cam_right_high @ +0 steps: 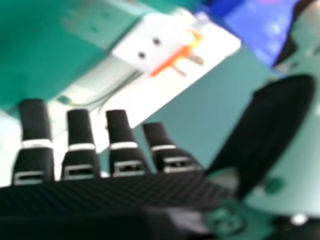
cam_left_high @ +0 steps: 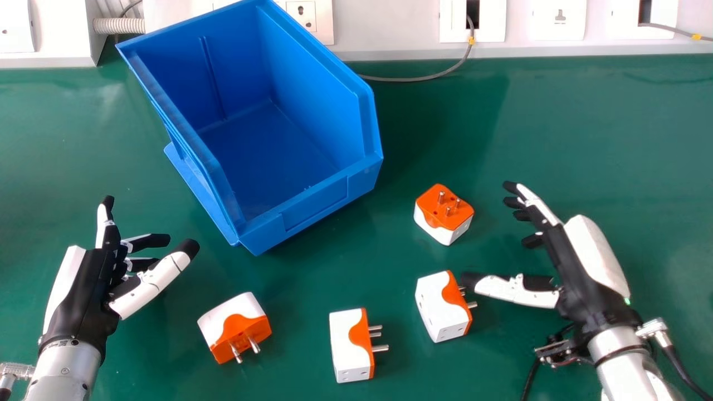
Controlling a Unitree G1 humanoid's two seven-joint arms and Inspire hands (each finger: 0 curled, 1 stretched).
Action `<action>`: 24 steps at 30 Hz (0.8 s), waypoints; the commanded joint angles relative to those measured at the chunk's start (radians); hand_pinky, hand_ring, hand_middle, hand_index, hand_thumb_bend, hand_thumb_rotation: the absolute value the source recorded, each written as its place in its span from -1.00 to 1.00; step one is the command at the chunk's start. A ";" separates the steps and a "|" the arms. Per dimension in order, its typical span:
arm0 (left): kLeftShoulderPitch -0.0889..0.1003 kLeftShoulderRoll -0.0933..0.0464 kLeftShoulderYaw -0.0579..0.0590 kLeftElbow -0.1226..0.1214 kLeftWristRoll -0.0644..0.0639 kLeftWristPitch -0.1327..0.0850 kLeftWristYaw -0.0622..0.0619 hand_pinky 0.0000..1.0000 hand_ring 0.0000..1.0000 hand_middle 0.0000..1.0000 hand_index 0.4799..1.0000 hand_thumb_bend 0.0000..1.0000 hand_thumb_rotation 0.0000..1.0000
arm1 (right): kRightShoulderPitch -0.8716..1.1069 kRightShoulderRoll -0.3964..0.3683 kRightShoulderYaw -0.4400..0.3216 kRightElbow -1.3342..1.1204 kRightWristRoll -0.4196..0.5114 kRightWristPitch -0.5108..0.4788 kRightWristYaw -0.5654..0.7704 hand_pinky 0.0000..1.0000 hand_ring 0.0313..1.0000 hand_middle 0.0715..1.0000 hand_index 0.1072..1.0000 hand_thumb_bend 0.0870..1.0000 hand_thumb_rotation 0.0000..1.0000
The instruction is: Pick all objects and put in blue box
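The left hand (cam_left_high: 92, 292) and right hand (cam_left_high: 579, 273) are held empty, fingers (cam_left_high: 539, 206) apart, probably so the four plugs (cam_left_high: 346, 340) near the blue box (cam_left_high: 315, 203) can be grasped.

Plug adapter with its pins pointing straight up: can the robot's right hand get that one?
Probably yes. The right hand is open and close to that plug adapter, and I see nothing standing between them.

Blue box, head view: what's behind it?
White panel and a socket plate; a grey cable emerges past the right side of the blue box. Whatever the box covers can't be seen.
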 commanded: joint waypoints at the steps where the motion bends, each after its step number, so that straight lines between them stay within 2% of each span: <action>1: 0.061 -0.061 -0.086 0.077 0.047 0.104 -0.078 0.10 0.31 0.55 0.40 0.53 0.06 | -0.024 0.002 0.046 0.010 -0.045 0.005 -0.035 0.31 0.66 0.71 0.82 0.51 0.05; 4: 0.054 -0.065 -0.087 0.078 0.045 0.107 -0.079 0.10 0.31 0.55 0.40 0.54 0.07 | -0.039 0.009 0.072 0.022 -0.048 0.004 -0.036 0.32 0.66 0.72 0.84 0.51 0.10; 7: 0.045 -0.067 -0.087 0.091 0.045 0.102 -0.079 0.10 0.31 0.55 0.39 0.55 0.07 | -0.057 0.018 0.092 0.024 -0.048 0.015 -0.017 0.34 0.66 0.73 0.86 0.51 0.12; 13: 0.008 -0.074 -0.090 0.141 0.051 0.088 -0.075 0.11 0.31 0.55 0.39 0.55 0.08 | -0.105 0.031 0.114 0.022 -0.046 0.048 0.006 0.42 0.71 0.79 0.92 0.50 0.12; 17: -0.014 -0.074 -0.089 0.173 0.051 0.077 -0.077 0.11 0.31 0.55 0.40 0.55 0.07 | -0.156 0.055 0.125 0.021 -0.054 0.083 -0.025 0.50 0.77 0.83 0.95 0.49 0.10; 24: -0.037 -0.069 -0.092 0.210 0.055 0.065 -0.075 0.11 0.31 0.56 0.40 0.55 0.08 | -0.255 0.105 0.105 0.041 -0.022 0.133 0.013 0.51 0.76 0.84 0.97 0.50 0.07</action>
